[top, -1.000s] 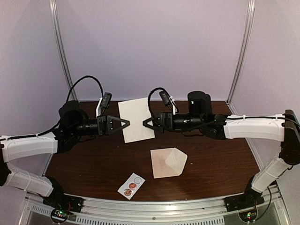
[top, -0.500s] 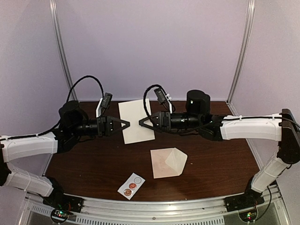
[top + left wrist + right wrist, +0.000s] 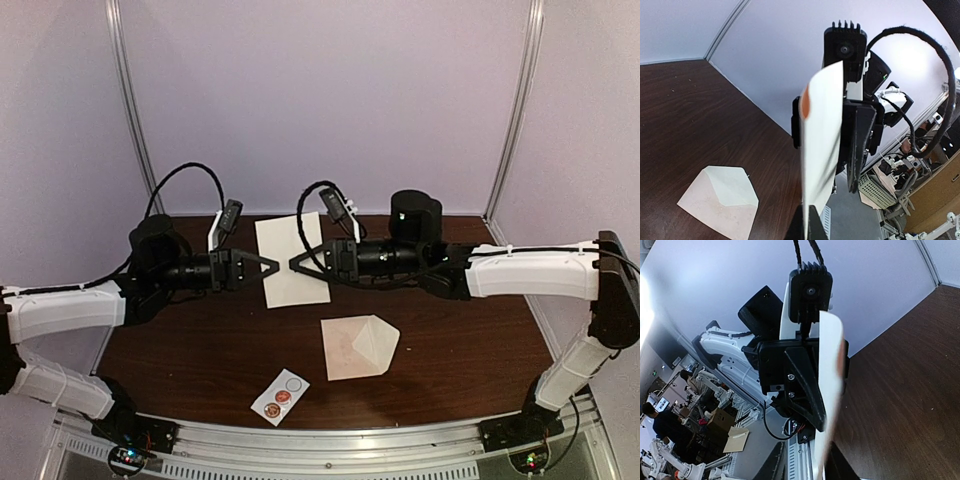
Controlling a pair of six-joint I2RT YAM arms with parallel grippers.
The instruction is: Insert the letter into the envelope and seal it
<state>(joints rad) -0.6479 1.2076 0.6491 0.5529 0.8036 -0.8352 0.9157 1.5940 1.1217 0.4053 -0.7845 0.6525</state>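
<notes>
The letter (image 3: 292, 260), a cream sheet, hangs in the air above the back of the table. My left gripper (image 3: 272, 264) is shut on its left edge. The left wrist view shows the letter (image 3: 822, 140) edge-on, pinched at the left gripper (image 3: 812, 220). My right gripper (image 3: 295, 266) faces it from the right and straddles the sheet's other edge. In the right wrist view the letter (image 3: 830, 390) runs between the right gripper (image 3: 807, 465) fingers, with a gap showing on one side. The envelope (image 3: 358, 347) lies flat on the table with its pointed flap open, also visible as the envelope (image 3: 720, 200).
A small white sticker strip (image 3: 280, 397) with round stickers lies near the front edge of the dark wooden table (image 3: 200, 350). Purple walls and metal corner posts (image 3: 130, 110) enclose the back and sides.
My right gripper has slid left onto the letter's right edge, and its jaws have narrowed around the sheet. The left gripper has kept its hold, barely moving.
</notes>
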